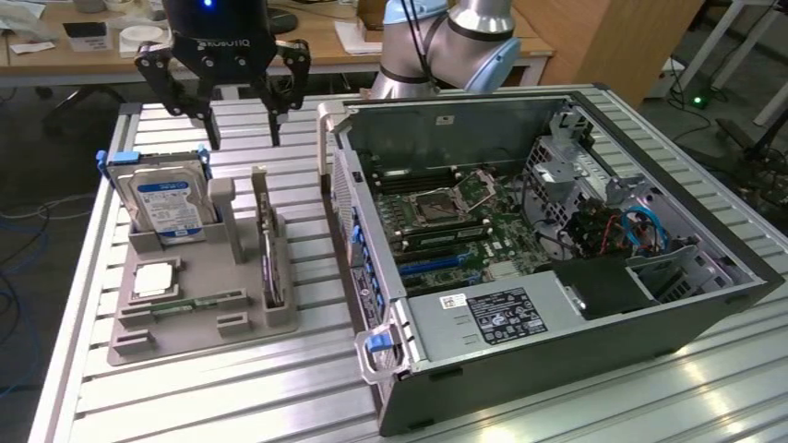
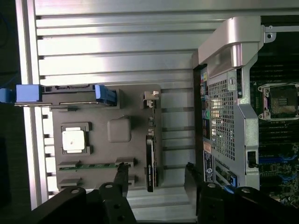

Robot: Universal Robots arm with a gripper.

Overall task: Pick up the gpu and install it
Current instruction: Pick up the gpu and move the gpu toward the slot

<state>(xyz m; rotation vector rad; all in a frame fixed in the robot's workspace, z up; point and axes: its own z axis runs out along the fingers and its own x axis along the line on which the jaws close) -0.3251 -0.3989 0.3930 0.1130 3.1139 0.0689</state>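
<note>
**Card in its holder, not yet lifted**

The claw (image 1: 243, 138) is hovering above the grey holder (image 1: 228, 272) on the counter (image 1: 197, 397), its fingers spread apart and gripping nothing. The gpu (image 1: 268, 245) is standing on edge in the holder's slot, beside the open computer case (image 1: 555, 305). Judging by this, both the pickup and the installation are not yet done. The claw's body is showing "ROBOTIQ". The hard drive (image 1: 166, 205) is carrying a blue-white label too small to read.

The exterior view looks down obliquely from some way off across the whole worktop (image 1: 185, 388), grey tray (image 1: 216, 263) and open computer case (image 1: 591, 351). The wrist view looks straight down past the hand (image 1: 244, 140), nearer in; both views share the tray and the case's edge.
</note>
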